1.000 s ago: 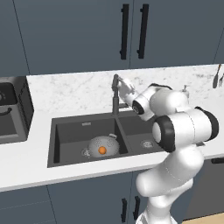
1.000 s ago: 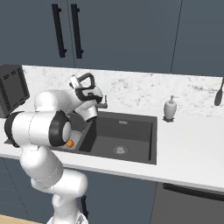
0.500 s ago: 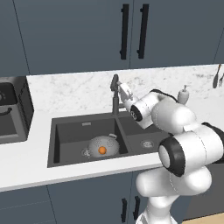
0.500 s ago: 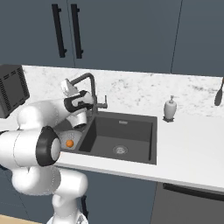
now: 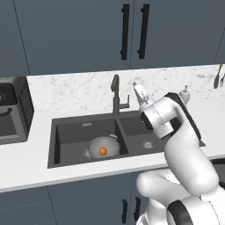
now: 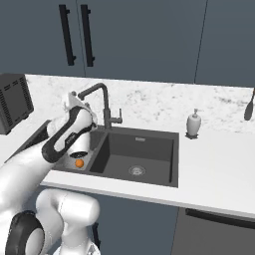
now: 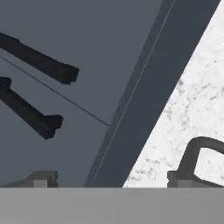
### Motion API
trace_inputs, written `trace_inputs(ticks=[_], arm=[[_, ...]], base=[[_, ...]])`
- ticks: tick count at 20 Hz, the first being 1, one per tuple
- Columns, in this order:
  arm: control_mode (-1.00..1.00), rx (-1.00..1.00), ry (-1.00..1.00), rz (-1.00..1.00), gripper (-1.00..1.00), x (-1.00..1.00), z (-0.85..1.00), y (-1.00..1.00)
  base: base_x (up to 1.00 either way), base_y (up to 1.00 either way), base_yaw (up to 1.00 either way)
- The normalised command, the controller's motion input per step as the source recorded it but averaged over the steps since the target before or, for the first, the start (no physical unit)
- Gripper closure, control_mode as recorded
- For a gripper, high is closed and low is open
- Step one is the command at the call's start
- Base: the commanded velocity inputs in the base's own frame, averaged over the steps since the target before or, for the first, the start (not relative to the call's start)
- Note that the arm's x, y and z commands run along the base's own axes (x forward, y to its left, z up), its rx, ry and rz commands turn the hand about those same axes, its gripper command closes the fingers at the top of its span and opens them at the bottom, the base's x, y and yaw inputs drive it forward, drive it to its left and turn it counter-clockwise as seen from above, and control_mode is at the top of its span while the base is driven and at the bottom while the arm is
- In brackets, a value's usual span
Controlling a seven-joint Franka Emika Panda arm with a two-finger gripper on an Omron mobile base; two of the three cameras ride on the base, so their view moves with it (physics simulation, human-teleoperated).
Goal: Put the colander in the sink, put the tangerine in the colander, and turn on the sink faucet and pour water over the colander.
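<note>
The silver colander stands in the left basin of the dark sink, and the tangerine lies inside it. In the right base view my arm covers most of the colander, though the tangerine peeks out. The sink faucet rises behind the divider, its small lever on its right side. My gripper is open and holds nothing, raised just right of the faucet and pointing up toward the wall. In the hand view the fingertips stand wide apart, with the faucet's curved spout at lower right.
A white soap dispenser stands on the counter right of the sink. A black appliance sits at the far left. Dark wall cabinets with black bar handles hang above. A dark utensil hangs at the right.
The hand has drawn back a little to the right of the faucet and tipped upward. The elbow has swung lower and to the right. Colander and tangerine have not moved.
</note>
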Motion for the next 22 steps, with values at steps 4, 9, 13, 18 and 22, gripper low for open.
trace_inputs(ticks=[4,9,13,18,22], arm=[[-1.0,-0.19,0.4,-0.21,-1.0,-0.69,0.66,-0.89],[-1.0,-0.22,0.59,-0.22,-1.0,-0.33,0.31,-0.97],[-1.0,-0.04,0.75,-0.06,-1.0,-0.23,-0.04,-0.94],[-1.0,0.21,0.38,0.06,-1.0,-0.11,-0.33,-0.52],[-1.0,0.36,0.15,0.14,-1.0,-0.24,-0.12,-0.47]], base=[[0.0,0.0,0.0],[0.0,0.0,0.0],[0.0,0.0,0.0],[0.0,0.0,0.0],[0.0,0.0,0.0]])
